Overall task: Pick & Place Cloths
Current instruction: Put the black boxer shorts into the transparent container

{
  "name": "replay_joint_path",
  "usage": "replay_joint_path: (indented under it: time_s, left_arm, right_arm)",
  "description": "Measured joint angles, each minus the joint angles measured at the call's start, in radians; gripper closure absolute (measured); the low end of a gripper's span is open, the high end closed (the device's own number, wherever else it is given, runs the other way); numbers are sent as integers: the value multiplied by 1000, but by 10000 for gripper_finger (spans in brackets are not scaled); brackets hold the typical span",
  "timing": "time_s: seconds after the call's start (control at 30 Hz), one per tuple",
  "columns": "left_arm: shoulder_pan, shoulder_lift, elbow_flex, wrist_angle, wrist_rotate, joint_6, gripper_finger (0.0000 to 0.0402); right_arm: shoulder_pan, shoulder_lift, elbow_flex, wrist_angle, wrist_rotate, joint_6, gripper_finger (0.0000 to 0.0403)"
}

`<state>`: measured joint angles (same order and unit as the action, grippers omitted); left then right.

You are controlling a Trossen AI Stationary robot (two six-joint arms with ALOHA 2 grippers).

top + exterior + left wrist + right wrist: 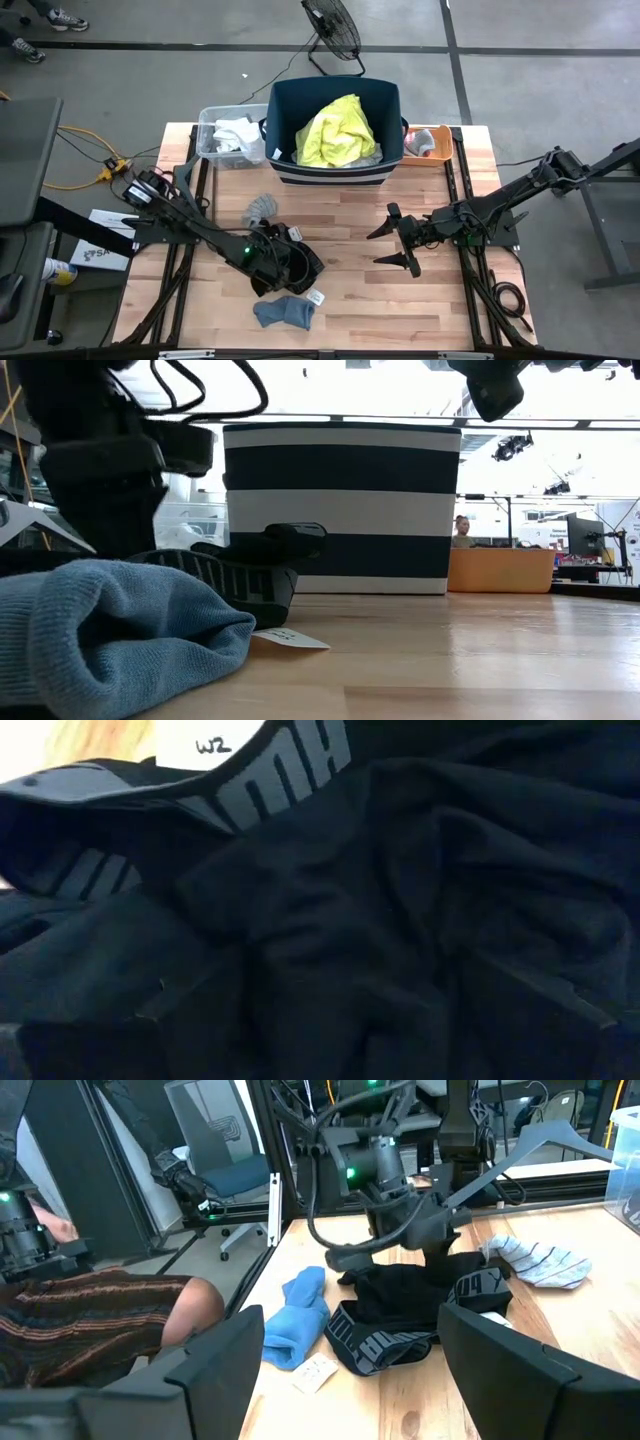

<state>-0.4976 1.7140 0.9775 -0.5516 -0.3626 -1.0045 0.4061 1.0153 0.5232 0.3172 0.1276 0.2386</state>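
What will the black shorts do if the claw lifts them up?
The shorts lie crumpled in soft folds, so they would probably droop and hang floppy. They look thin, so likely light. The left claw is over them, open; a shallow pinch might catch only one layer.

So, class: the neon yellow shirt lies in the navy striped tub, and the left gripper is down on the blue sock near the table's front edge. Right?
Not quite. The high view shows the left gripper down on the black shorts; the blue sock lies untouched just in front. The neon yellow shirt is indeed in the navy striped tub.
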Motion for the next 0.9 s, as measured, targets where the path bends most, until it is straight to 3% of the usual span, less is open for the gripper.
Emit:
replay_joint_path:
  time_s: [0.47, 0.63, 0.9]
  left_arm:
    - [-1, 50, 2, 13, -77, -3, 63]
    - [0, 51, 0, 7, -96, -19, 125]
    - [0, 51, 0, 10, -84, -45, 282]
  right_arm:
    - [0, 0, 0, 0, 0, 0, 111]
    - [0, 0, 0, 0, 0, 0, 111]
    - [0, 0, 0, 0, 0, 0, 111]
